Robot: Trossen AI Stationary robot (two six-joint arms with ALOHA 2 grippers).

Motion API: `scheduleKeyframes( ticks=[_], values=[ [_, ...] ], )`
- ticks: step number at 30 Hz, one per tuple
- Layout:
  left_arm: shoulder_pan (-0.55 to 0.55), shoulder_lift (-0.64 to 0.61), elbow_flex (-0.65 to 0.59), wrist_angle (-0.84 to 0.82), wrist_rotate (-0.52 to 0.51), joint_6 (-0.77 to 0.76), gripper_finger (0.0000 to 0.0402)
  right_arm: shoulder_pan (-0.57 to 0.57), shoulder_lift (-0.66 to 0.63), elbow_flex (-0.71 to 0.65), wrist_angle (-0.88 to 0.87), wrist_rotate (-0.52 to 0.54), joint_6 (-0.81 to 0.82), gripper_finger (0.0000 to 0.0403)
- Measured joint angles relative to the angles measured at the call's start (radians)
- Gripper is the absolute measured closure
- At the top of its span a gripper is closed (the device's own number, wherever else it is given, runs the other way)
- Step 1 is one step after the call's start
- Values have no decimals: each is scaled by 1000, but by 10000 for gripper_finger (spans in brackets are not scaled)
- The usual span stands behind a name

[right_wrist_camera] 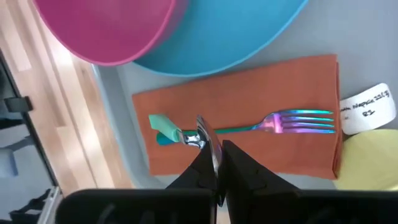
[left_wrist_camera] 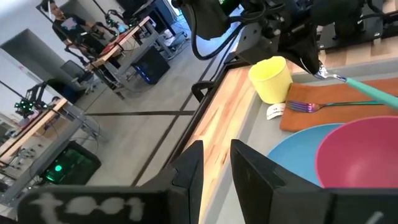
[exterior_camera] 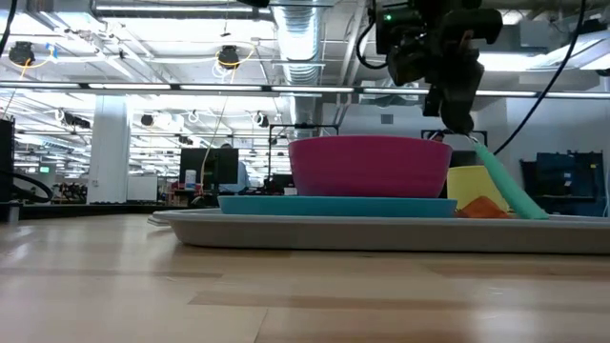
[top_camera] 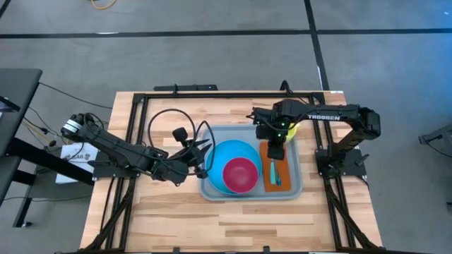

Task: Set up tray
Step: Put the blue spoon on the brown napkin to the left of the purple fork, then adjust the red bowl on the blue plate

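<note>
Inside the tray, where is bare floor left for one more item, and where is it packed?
Bare tray floor shows as thin strips around the blue plate, and beside the orange napkin, with a broader stretch along the back. The right side is crowded: fork, yellow cup, and the right gripper shut on a spoon.

A pink bowl (top_camera: pixel 241 175) sits on a blue plate (top_camera: pixel 220 163); beside them, a fork (right_wrist_camera: pixel 292 121) lies on an orange napkin (right_wrist_camera: pixel 298 152), a yellow cup (left_wrist_camera: pixel 272 79) near.

A grey floor (top_camera: pixel 212 63) surrounds the wooden table (top_camera: pixel 176 212); ceiling ducts (exterior_camera: pixel 300 38) and strip lights overhead.
</note>
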Motion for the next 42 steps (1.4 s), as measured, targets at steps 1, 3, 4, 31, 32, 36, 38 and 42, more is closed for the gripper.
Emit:
scheduleKeyframes(
  ticks=[1,3,4,31,32,36,38,42],
  values=[
    [0,0,0,-3,0,-3,330,-5,0,0,4,0,-7,402],
    [0,0,0,-6,0,-6,330,-13,0,0,6,0,-28,402],
    [0,0,0,-6,0,-12,330,-16,0,0,8,0,-33,402],
    [0,0,-1,-115,18,-156,330,-52,147,0,64,30,-77,313],
    [0,0,-1,-116,17,-157,330,-52,146,0,64,30,-77,310],
    [0,0,-1,-120,17,-157,330,-49,143,1,55,30,-77,302],
    [0,0,-1,-126,17,-157,330,-48,143,1,51,29,-76,299],
    [0,0,-1,-143,21,-159,330,-49,142,10,7,27,-70,298]
  ],
)
